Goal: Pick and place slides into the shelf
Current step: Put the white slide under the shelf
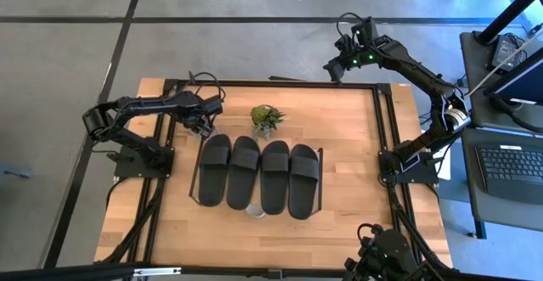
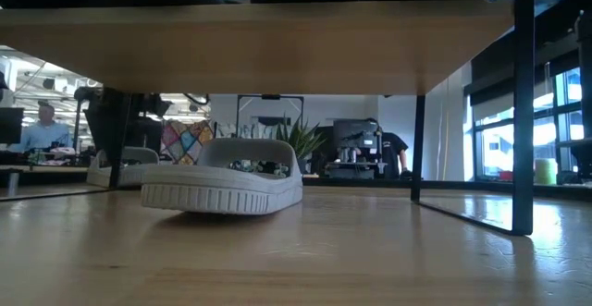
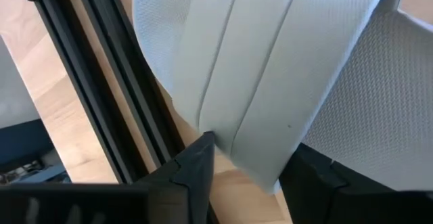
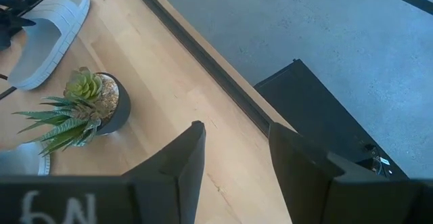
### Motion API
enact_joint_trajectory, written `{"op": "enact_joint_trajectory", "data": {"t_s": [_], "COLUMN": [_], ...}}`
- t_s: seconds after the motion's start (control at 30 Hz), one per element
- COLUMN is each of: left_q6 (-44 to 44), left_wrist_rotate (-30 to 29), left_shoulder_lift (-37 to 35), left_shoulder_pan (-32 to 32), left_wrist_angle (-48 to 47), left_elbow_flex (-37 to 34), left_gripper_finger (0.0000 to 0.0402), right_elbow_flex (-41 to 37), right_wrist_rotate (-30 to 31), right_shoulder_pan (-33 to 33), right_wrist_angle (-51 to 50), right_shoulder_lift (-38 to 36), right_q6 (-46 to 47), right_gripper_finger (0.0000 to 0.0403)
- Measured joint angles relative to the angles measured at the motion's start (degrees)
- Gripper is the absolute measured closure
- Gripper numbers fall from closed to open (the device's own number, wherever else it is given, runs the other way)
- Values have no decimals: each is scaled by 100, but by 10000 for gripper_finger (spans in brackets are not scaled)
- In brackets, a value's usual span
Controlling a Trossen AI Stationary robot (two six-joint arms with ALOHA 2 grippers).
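Four black slides (image 1: pixel 259 175) lie side by side on the shelf (image 1: pixel 321 172), whose board (image 2: pixel 277 47) shows from below in the low view. A light grey slide (image 2: pixel 222 186) rests sole-down on the table under that board; only its tip (image 1: pixel 254 210) shows from above. My left gripper (image 1: pixel 204 121) is at the shelf's far left corner, closing on a second grey slide (image 4: pixel 51 28). My right gripper (image 1: pixel 333 69) hangs open beyond the table's far edge, touching nothing. My left gripper (image 3: pixel 250 163) has the grey slide's broad strap (image 3: pixel 243 82) between its two fingers, near where the strap meets the sole. One fingertip (image 3: pixel 199 156) is on the strap's outer side, the other (image 3: pixel 318 176) on the footbed side. In the right wrist view the slide lies flat on the table.
A small green potted plant (image 1: pixel 266 118) stands just beyond the shelf's far edge, right of my left gripper. Black rails (image 1: pixel 383 137) run along the tabletop's sides. A desk with a keyboard (image 1: pixel 509 166) stands to the table's right. People sit in the room behind.
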Motion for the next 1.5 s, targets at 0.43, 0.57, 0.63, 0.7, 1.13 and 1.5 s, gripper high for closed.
{"op": "enact_joint_trajectory", "data": {"t_s": [0.43, 0.57, 0.63, 0.7, 1.13, 1.5], "left_q6": [228, 290, 299, 302, 658, 1387], "left_wrist_rotate": [47, -8, -38, -142, -1216, -1010], "left_shoulder_lift": [-2, 0, -13, -35, -70, -72], "left_shoulder_pan": [0, 0, 2, 2, 249, 202], "left_wrist_angle": [-7, -38, -110, -153, -896, -1450], "left_elbow_flex": [-2, 30, 106, 235, 1755, 3626], "left_gripper_finger": [366, 393, 393, 389, 397, 398], "right_elbow_flex": [0, 0, 0, 0, 0, 0], "right_wrist_rotate": [0, 0, 0, 0, 0, 0], "right_shoulder_pan": [2, 1, 1, 1, 1, 0], "right_wrist_angle": [-3, -3, -4, -4, -11, -13], "right_shoulder_lift": [0, 0, 0, 0, 0, 0], "right_q6": [-8, -24, -24, -24, -174, -285], "right_gripper_finger": [238, 238, 237, 237, 237, 237]}}
